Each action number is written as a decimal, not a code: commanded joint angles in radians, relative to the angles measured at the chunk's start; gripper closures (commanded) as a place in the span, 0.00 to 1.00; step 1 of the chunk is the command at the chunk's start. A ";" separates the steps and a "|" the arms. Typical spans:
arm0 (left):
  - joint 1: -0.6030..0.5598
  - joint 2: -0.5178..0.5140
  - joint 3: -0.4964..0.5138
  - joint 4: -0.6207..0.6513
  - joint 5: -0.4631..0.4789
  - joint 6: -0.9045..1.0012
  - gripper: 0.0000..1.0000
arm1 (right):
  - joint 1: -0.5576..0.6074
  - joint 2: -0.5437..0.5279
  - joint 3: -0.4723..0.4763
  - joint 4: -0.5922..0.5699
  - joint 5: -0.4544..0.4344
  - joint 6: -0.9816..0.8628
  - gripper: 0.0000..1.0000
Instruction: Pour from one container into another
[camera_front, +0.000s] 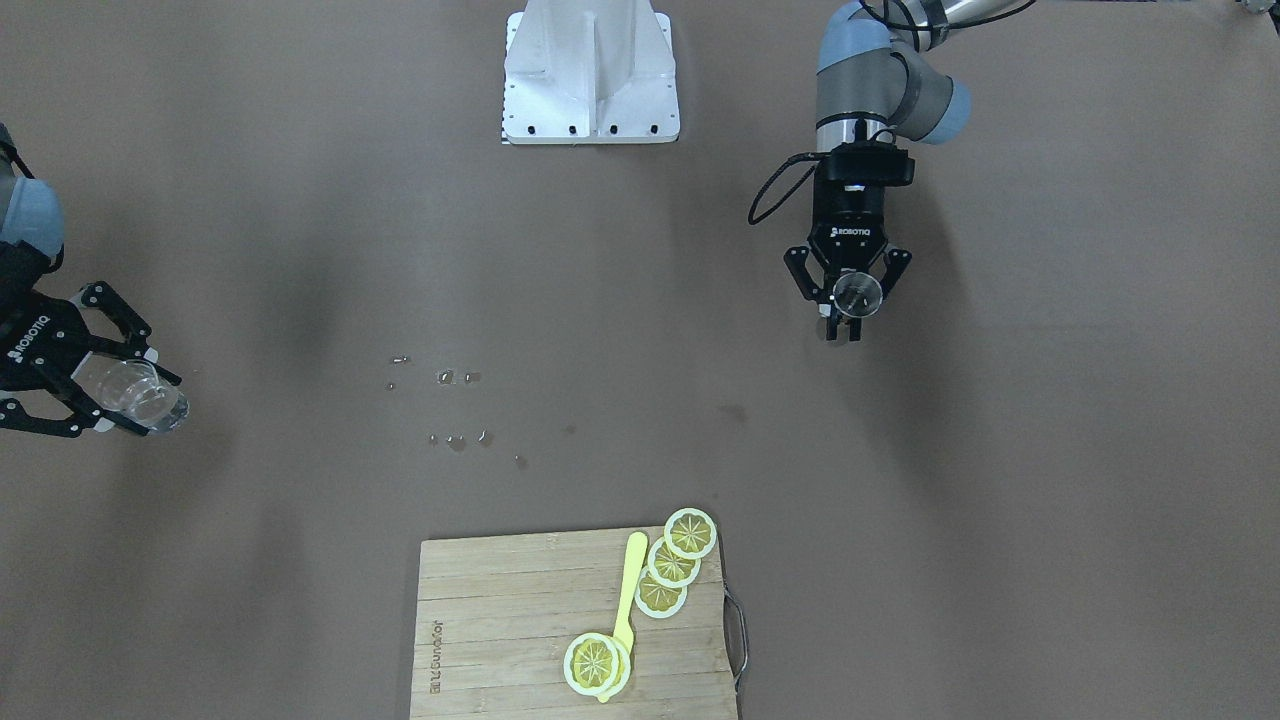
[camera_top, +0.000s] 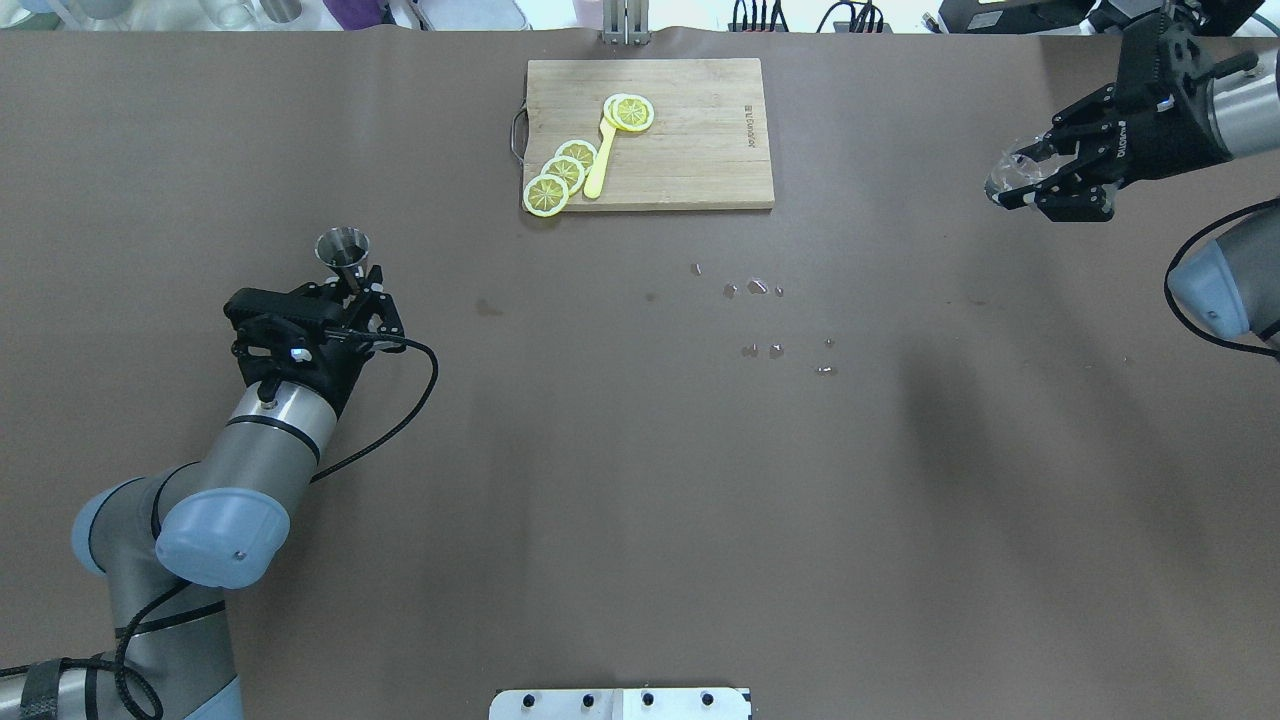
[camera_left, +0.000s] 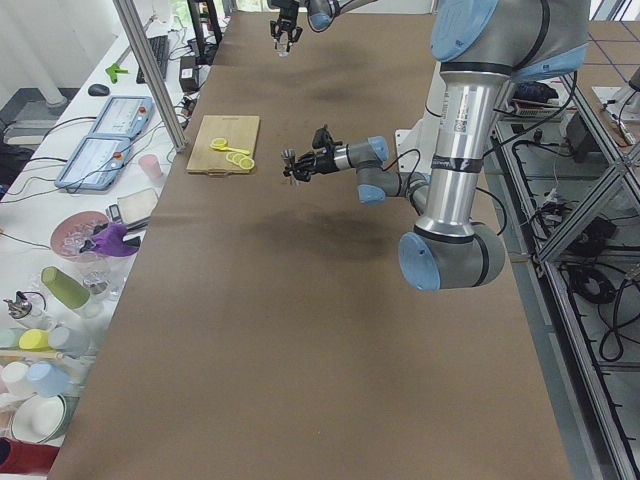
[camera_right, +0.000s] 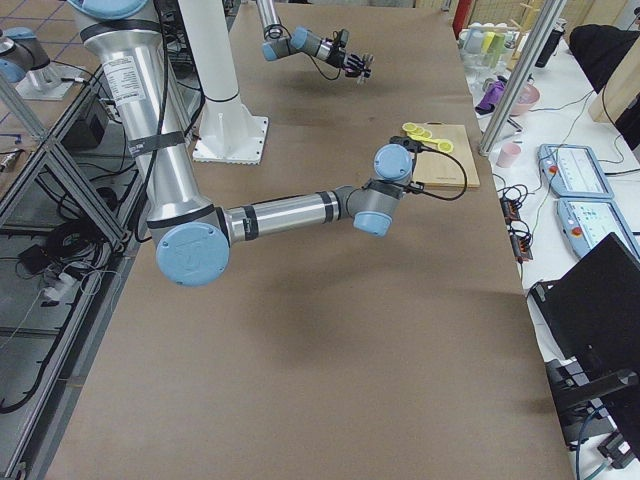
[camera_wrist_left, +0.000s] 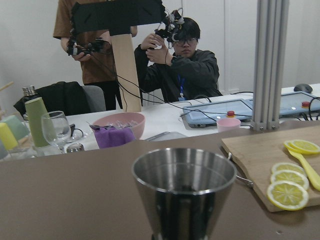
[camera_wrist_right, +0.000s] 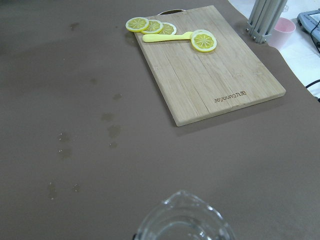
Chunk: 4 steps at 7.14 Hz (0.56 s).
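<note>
Cup, glass gripped; people only left-wrist view.

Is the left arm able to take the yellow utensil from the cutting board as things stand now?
Probably not yet: the left gripper is shut on the metal cup, so no fingers are free for the yellow utensil. The table toward the cutting board looks unobstructed.

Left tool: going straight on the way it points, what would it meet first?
Apparently nothing: beyond the metal cup it grips, the left tool faces bare table, with the cutting board off to its right.
</note>
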 joint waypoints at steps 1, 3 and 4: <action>-0.032 -0.099 -0.001 -0.002 -0.118 0.127 1.00 | -0.052 0.003 0.115 -0.147 -0.086 0.000 1.00; -0.095 -0.183 0.010 -0.025 -0.352 0.321 1.00 | -0.070 0.055 0.194 -0.346 -0.089 -0.009 1.00; -0.115 -0.214 0.019 -0.031 -0.485 0.377 1.00 | -0.072 0.078 0.199 -0.390 -0.087 -0.018 1.00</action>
